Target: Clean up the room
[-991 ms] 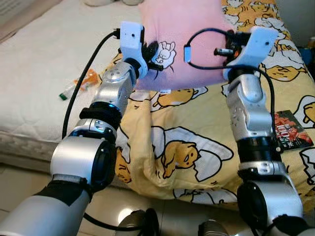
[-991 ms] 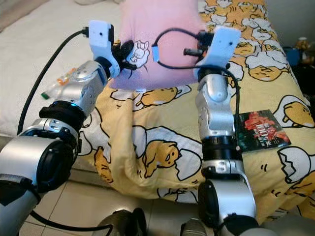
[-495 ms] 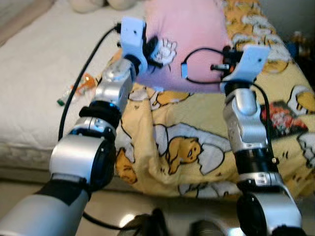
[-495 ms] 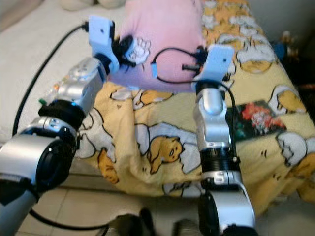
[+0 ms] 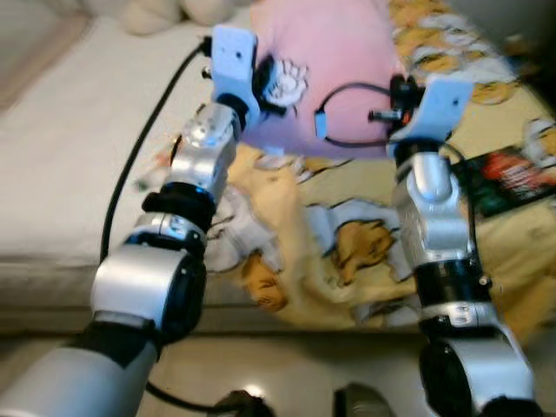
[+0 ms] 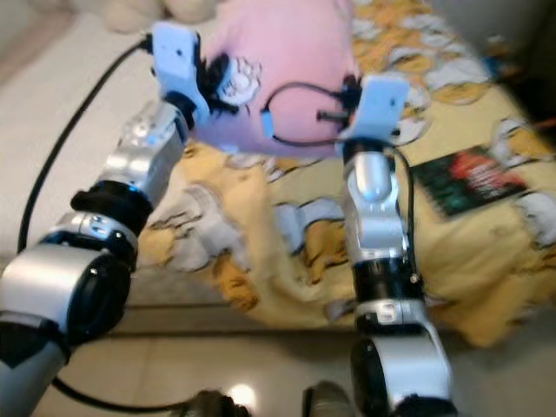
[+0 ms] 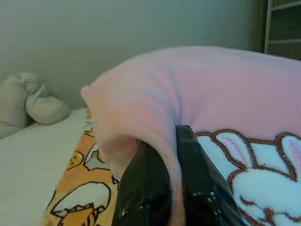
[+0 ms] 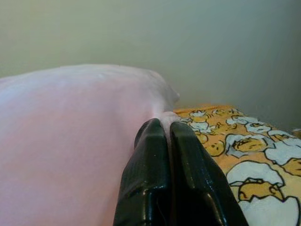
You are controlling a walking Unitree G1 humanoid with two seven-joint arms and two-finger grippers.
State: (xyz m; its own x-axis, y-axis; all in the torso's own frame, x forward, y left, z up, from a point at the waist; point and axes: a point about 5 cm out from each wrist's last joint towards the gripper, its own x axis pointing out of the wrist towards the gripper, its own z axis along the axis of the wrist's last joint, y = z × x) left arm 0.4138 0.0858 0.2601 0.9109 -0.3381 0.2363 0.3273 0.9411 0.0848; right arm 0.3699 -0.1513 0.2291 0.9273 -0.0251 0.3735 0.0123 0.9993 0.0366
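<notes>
A bed with a white mattress (image 5: 69,174) and a yellow egg-print blanket (image 5: 347,252) stands against a grey wall (image 8: 141,33). The pink pillow (image 5: 334,61) is held above the blanket, left gripper (image 7: 171,160) and right gripper (image 8: 162,141) each clamped on a pillow edge

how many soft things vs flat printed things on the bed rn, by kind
pink pillow, pinched by the left gripper and right gripper: 1
yellow egg-print blanket: 1
pale stuffed toy: 1
red and black booklet: 1
total: 4
</notes>
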